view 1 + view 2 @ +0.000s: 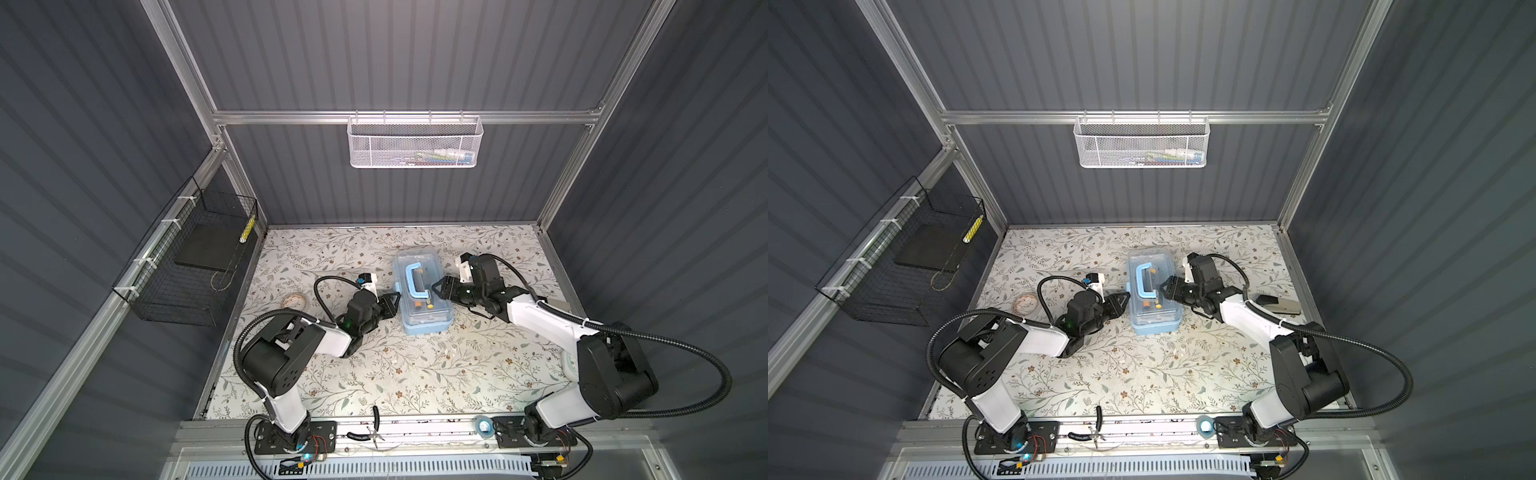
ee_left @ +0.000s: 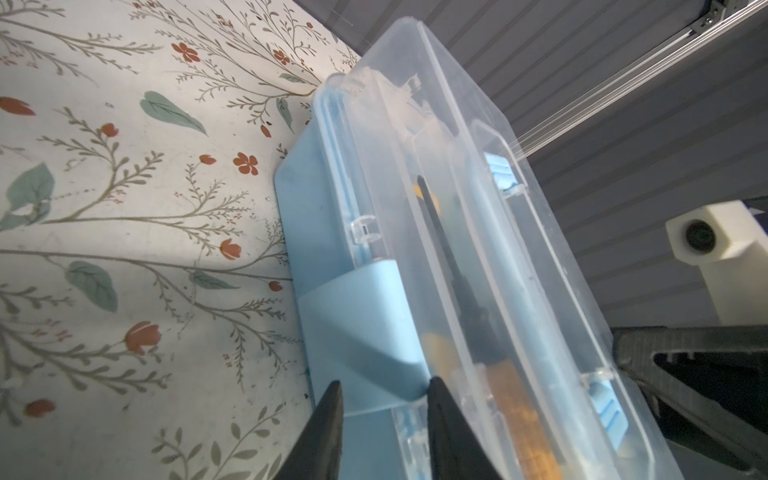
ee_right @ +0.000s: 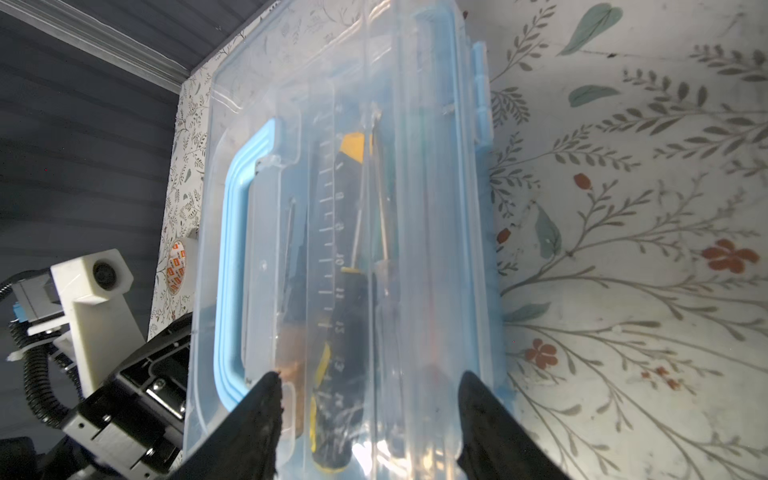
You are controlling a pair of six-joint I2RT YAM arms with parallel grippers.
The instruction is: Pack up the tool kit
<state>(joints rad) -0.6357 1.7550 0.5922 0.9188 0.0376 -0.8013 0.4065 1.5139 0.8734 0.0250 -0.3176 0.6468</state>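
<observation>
Sitting flat on the floral table (image 1: 457, 374), toward the back and near the middle in both top views: the tool kit (image 1: 424, 318) (image 1: 1154, 320), with its clear lid down and its blue handle (image 1: 411, 282) folded flat onto the lid. Holds a yellow-and-black tool (image 3: 347, 299) and some thinner ones, seen through the lid (too blurred to name).

Flanked on both long sides. Left gripper (image 1: 394, 300) (image 1: 1123, 300) near lid level at the kit's left side, about halfway along. In the left wrist view, left gripper (image 2: 384, 392) shows jaws parted by a narrow gap, tips right at the light-blue latch (image 2: 361, 328) on the kit's side wall. One tip sits where latch meets lid; contact of the other cannot be told.

Right gripper (image 1: 436, 286) (image 1: 1165, 286) reaching in from the opposite side, over the lid's right half and just beside the handle. In the right wrist view, right gripper (image 3: 370, 380) shows jaws spread wide. One tip by the handle's corner, the other near the lid's far edge. Touching or hovering cannot be told.

Well apart from the kit: a roll of tape (image 1: 293, 300) behind the left arm, and black-handled pliers (image 1: 374, 432) on the front rail.
</observation>
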